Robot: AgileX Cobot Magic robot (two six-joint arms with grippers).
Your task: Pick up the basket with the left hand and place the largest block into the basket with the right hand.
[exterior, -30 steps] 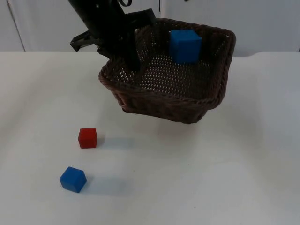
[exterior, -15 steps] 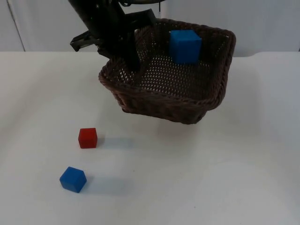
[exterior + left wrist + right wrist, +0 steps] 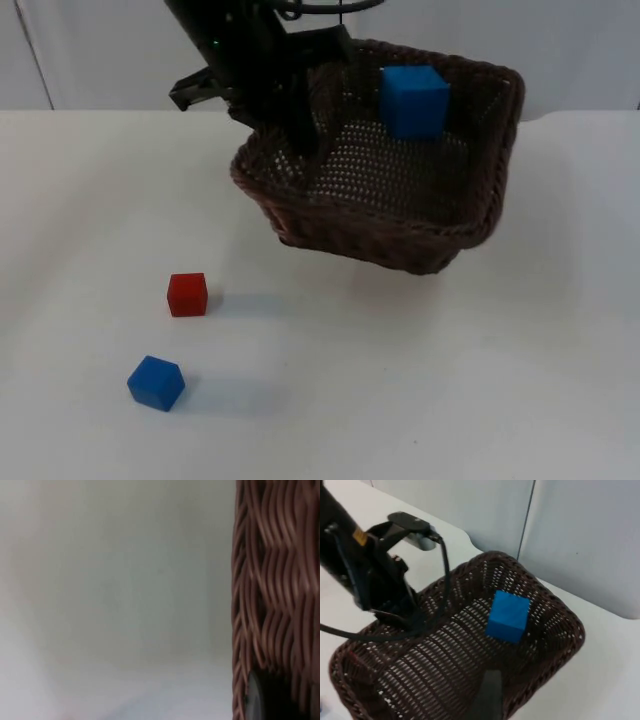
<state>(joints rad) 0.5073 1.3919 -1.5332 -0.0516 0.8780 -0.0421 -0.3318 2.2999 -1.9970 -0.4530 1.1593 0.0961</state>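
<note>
Large block (image 3: pixel 413 99) inside basket (image 3: pixel 400 232), far right corner. Two small blocks (image 3: pixel 187 294) (image 3: pixel 156 382) on table (image 3: pixel 500 380), near left of basket.

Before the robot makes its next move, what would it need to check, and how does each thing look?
1. Left end effector holding the basket by its rim: ok, basket hangs above the table.
2. Large blue block inside the basket: ok, it sits near the far wall.
3. Basket level: not ok, it tilts.
4. Red block and small blue block left on the table: ok.
5. Right end effector above the basket, open or shut: cannot tell.
</note>
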